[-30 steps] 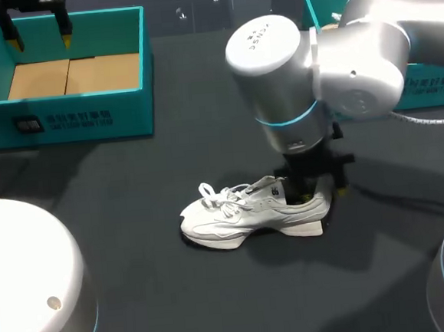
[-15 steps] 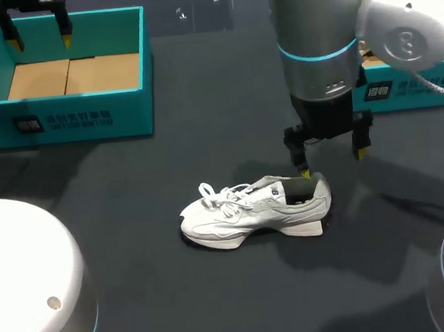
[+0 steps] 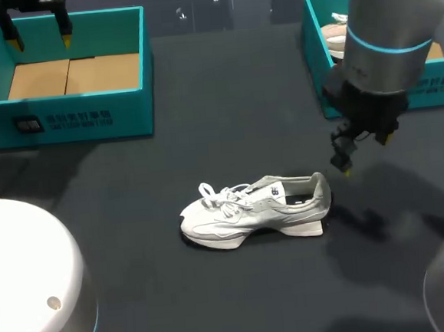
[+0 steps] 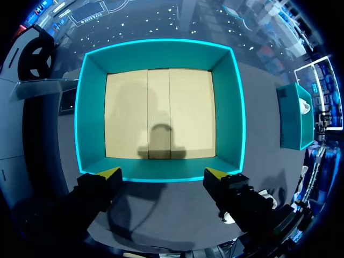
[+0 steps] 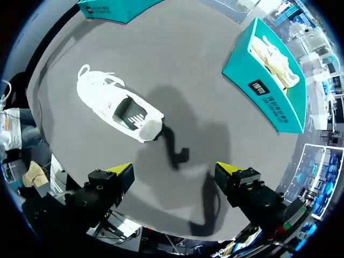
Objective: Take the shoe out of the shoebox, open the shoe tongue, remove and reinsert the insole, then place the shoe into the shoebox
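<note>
A white shoe (image 3: 252, 210) stands on its sole in the middle of our dark table (image 3: 217, 305), held by neither arm. Its laces (image 3: 209, 192) lie loose over the front. In the right wrist view the shoe (image 5: 115, 105) shows its open mouth, and a dark insole (image 5: 129, 110) with pale print lies inside.

Our right gripper (image 3: 365, 153) hangs above the table just past the shoe's heel, clear of it and touching nothing. Seen from its own wrist, the right gripper (image 5: 176, 170) has its two yellow-tipped fingers spread wide with only bare table between them. Its shadow falls on the table beside the shoe's heel.

Our left gripper (image 3: 40, 38) is well apart from the shoe, out beyond its toe, over the left shoebox (image 3: 76, 120). From the left wrist view, that gripper (image 4: 162, 174) also has its fingers wide apart and grips nothing. It looks straight down into the teal left shoebox (image 4: 161, 47), where a tan cardboard floor (image 4: 161, 113) shows.

Beyond the shoe's heel, well apart from it, the teal right shoebox (image 3: 320, 58) sits at the table's far side. A second shoe (image 3: 339, 37), pale like the first, lies inside it. The right wrist view also shows the right shoebox (image 5: 266, 83) and the second shoe (image 5: 274, 51) in it.
</note>
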Tool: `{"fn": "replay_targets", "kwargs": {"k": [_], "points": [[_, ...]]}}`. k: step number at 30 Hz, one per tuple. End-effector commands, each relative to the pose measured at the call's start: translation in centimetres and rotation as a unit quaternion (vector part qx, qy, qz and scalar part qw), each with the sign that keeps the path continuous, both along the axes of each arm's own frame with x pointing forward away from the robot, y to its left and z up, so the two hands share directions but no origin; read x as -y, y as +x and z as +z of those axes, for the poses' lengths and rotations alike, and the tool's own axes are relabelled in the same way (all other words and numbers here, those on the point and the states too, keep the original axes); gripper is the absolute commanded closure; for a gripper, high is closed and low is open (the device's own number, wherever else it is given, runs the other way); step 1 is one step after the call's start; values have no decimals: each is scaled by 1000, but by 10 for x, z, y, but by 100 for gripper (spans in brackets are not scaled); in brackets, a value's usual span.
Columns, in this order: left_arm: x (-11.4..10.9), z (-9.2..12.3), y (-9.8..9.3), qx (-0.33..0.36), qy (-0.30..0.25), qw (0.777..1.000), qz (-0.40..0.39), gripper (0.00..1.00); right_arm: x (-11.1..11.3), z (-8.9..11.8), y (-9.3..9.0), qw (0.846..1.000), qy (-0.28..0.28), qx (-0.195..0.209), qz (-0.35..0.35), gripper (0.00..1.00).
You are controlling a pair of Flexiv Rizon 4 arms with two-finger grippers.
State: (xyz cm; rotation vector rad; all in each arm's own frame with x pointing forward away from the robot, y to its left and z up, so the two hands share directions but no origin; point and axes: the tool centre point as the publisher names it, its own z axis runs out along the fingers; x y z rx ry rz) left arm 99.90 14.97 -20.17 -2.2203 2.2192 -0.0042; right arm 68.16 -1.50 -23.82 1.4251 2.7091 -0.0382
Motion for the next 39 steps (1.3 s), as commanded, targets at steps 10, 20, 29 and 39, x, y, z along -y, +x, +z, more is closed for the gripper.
{"fn": "replay_targets", "kwargs": {"k": [10,20,29,39], "points": [[0,1,0,-1,0,1000,0,0,57,-15,-3,818,477,75,312,0],[0,1,0,-1,0,1000,0,0,67,-31,1,716,550,153,401,0],[0,1,0,-1,0,1000,0,0,78,-58,3,638,594,228,433,0],[0,1,0,-1,0,1000,0,0,78,-71,6,641,585,242,434,0]]}}
